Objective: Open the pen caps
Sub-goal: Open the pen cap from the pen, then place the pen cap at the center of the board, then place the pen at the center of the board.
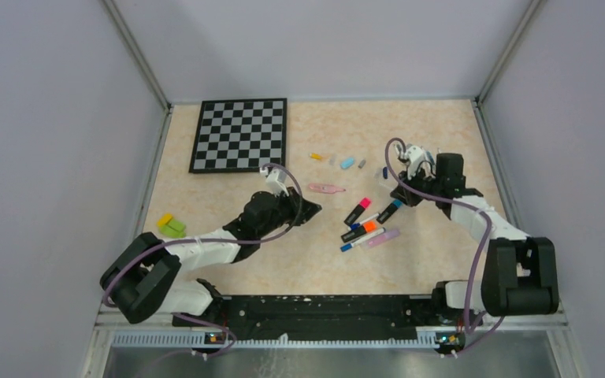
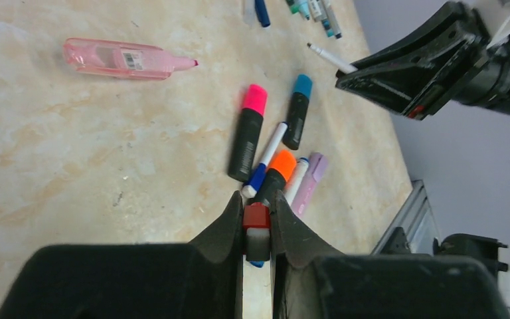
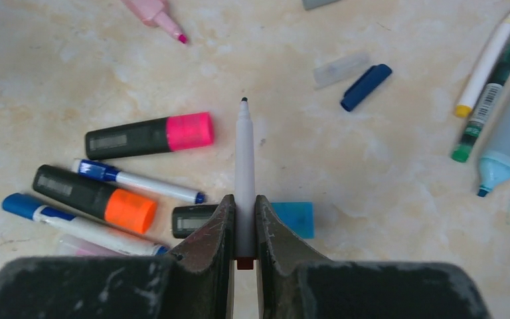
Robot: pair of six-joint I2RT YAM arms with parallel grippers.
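My left gripper (image 2: 257, 207) pinches a small red plastic pen cap (image 2: 256, 217) while my right gripper (image 3: 244, 205) clamps a thin white uncapped pen (image 3: 244, 153) over the beige marbled table (image 3: 358, 186).

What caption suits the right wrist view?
Right gripper grips an uncapped white pen; a pink-capped marker lies on the table nearby.

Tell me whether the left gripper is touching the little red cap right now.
Touching. The left wrist view shows the red cap pinched in the left gripper, both jaws pressed against its sides with no gap showing.
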